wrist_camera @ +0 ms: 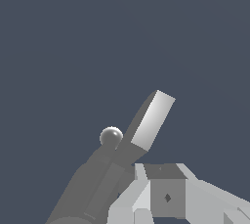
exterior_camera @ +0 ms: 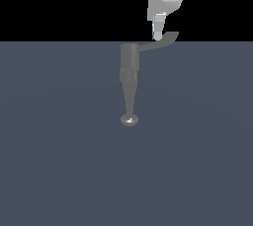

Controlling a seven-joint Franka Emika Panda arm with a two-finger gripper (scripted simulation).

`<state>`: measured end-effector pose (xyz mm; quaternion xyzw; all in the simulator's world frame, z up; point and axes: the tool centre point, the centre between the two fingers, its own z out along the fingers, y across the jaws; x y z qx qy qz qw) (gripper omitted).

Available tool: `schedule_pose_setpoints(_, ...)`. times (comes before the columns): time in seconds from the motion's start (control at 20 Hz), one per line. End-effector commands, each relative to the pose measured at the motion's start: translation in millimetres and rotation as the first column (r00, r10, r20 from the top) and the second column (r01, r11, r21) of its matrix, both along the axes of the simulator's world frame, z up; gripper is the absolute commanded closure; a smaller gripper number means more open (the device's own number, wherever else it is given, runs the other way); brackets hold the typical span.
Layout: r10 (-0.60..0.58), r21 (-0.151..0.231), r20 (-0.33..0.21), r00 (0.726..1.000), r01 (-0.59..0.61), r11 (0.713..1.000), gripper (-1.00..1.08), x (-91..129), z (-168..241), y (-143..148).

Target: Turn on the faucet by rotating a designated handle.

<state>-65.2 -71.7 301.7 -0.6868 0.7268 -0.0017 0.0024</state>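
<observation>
My claw point(exterior_camera: 157, 36) hangs down from the upper edge of the exterior view, its white body cut off by the frame, and the finger point(exterior_camera: 158, 26) I can see there comes down to the handle point(exterior_camera: 163, 41), touching it or just short of it near the upturned tip. I cannot tell whether my fingers are spread or pressed together: the exterior view shows them edge-on as one, and the wrist view shows only the blocky finger bases point(wrist_camera: 166, 196). The flat blue-grey floor point(exterior_camera: 59, 161) runs wide and bare on all sides of the fixture, ending in a straight far edge against black, right behind the faucet's cylinder. I count one faucet point(exterior_camera: 129, 72), one handle, one spout point(exterior_camera: 129, 99) and one shiny knob point(exterior_camera: 129, 120). The faucet stands near the middle of the exterior view, close to that far edge. Its long axis runs from the cylinder down along the tapering spout, ending in the knob. The handle juts sideways from the top of the cylinder toward the exterior view's right, curving upward at its end. In the wrist view the handle point(wrist_camera: 151, 120) shows as a flat bright slab, with the knob point(wrist_camera: 111, 136) just beside it.
</observation>
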Motion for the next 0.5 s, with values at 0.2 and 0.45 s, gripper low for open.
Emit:
schedule_pose_setpoints(0.2,-0.030,-0.001,-0.004,1.000,0.030,1.000,1.08,9,-3,-29)
schedule_pose_setpoints(0.45,-0.034,-0.001,-0.005,0.999,0.034,0.999,1.08,16,-3,-39)
